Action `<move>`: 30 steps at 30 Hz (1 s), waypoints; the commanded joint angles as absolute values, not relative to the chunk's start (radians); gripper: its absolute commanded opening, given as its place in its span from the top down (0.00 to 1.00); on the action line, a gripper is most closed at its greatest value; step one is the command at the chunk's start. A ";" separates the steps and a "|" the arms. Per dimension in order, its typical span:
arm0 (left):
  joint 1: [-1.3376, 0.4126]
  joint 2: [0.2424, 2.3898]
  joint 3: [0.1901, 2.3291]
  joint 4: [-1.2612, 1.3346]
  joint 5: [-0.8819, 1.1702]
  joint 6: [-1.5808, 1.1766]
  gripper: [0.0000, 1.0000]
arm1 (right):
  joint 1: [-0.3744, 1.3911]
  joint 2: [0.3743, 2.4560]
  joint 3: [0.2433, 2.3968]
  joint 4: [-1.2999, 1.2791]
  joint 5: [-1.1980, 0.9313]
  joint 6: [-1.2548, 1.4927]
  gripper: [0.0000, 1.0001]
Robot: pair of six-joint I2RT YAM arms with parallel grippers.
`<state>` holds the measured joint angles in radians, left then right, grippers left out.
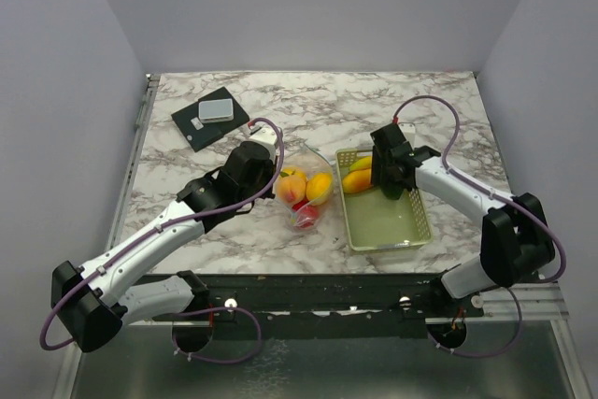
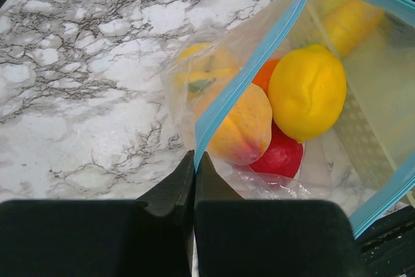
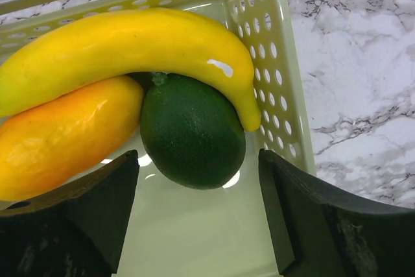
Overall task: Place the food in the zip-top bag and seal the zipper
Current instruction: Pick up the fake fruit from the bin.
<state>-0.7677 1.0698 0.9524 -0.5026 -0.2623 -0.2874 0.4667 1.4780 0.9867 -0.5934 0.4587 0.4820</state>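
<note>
The task looks to be at the loading step. The left jaws are clamped together on the near end of the zipper (image 2: pixel 256 63), holding the clear zip-top bag (image 2: pixel 188 76) open just ahead of them on the table (image 2: pixel 78 95). A lemon (image 2: pixel 308 92), a peach-like piece (image 2: pixel 240 124) and a red apple (image 2: pixel 279 157) lie inside. The right jaws stand apart over the basket (image 3: pixel 272 63), with a dark green fruit (image 3: pixel 191 131) between them and a banana (image 3: pixel 130 47) just beyond. The next move probably calls for closing on one piece.

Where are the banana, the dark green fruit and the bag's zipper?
banana (image 3: pixel 130 43), right wrist view, middle of its body.
dark green fruit (image 3: pixel 191 131), right wrist view, its centre.
zipper (image 2: pixel 256 63), left wrist view, midway along the strip.
</note>
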 commanded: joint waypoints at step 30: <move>-0.763 1.074 0.940 -0.499 -0.274 -0.283 1.00 | 0.431 1.426 1.068 -0.648 0.374 0.454 0.92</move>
